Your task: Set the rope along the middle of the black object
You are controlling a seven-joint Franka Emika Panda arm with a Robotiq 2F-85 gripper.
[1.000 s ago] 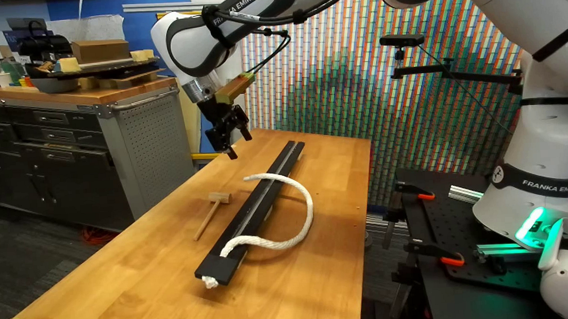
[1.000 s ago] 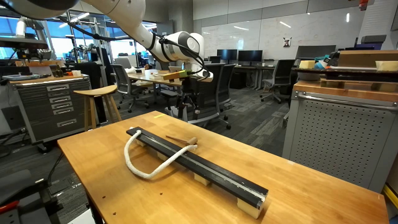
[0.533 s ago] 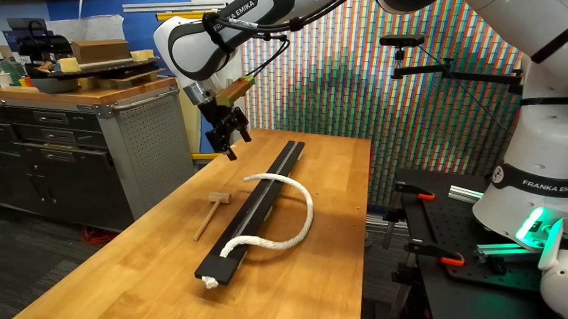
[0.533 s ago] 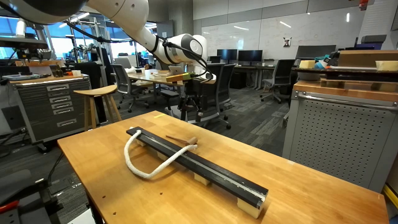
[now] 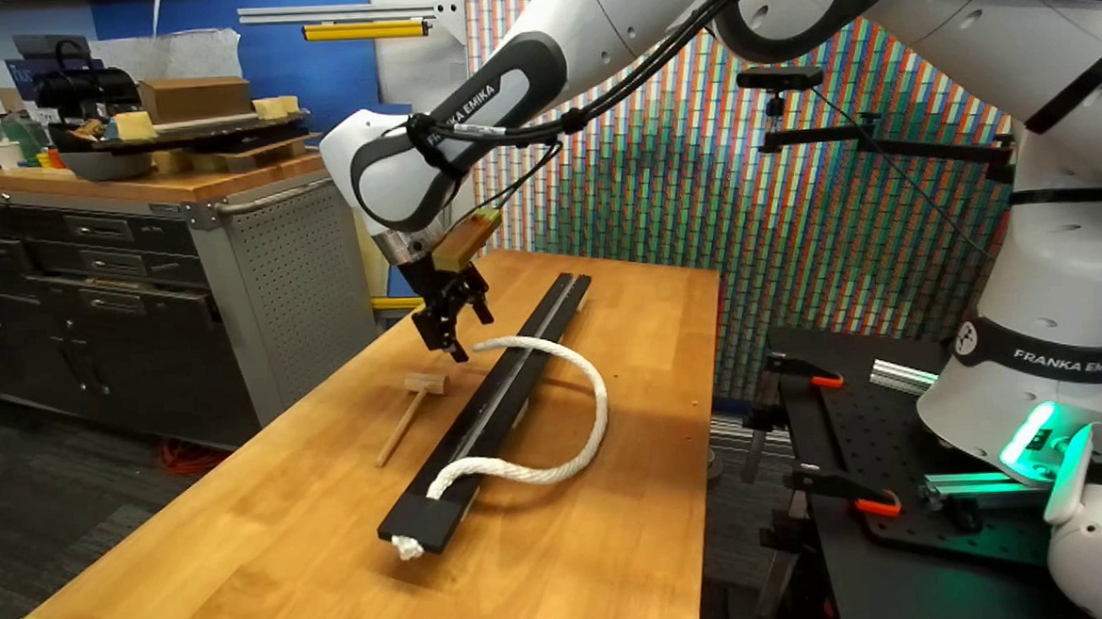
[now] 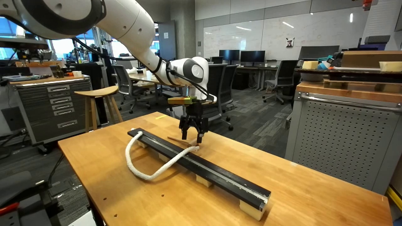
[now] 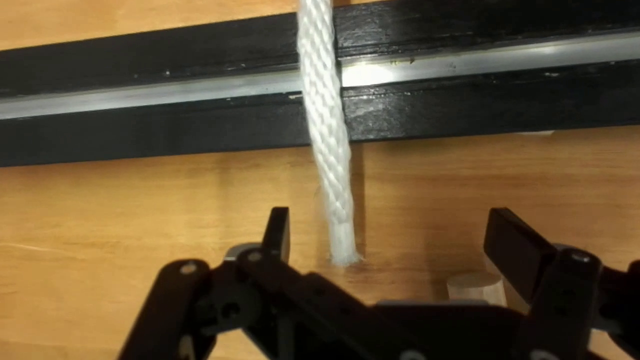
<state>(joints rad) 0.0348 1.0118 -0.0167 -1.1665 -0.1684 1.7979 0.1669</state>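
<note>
Rope (image 7: 326, 115), white, braided (and curved).

Pincer (image 6: 192, 140) lower vs. prev., now nr rope (image 7: 327, 120)

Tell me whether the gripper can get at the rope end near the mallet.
Likely yes: the gripper is open, and in the wrist view that rope end shows between its fingers, with nothing seen covering it. The mallet's head shows close to one finger, though, so lower carefully.
</note>
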